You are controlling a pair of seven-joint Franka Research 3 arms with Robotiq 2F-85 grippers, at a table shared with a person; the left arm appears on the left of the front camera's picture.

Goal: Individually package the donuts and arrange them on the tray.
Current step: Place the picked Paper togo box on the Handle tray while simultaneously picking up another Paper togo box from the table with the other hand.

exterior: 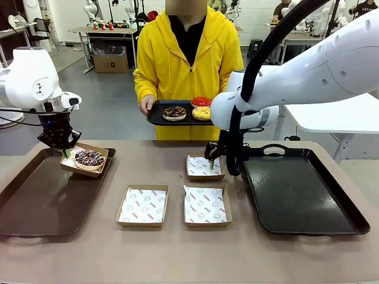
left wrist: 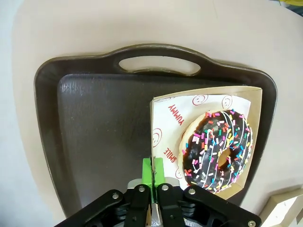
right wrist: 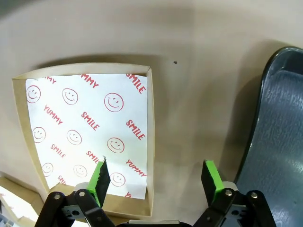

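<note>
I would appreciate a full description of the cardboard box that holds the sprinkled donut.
The cardboard box is a shallow, open, tan carton with low flared walls. It is lined with white paper printed with red smileys, YUMMY and SMILE. A chocolate-glazed donut with coloured sprinkles lies in it. The left gripper is shut on one edge. The box sits over a corner of the dark tray, within its rim; whether it rests there or hangs is unclear.

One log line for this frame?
left gripper: shut on donut box rim, over left tray | right gripper: open, straddling empty box wall | person: holds far tray with three donuts
</note>
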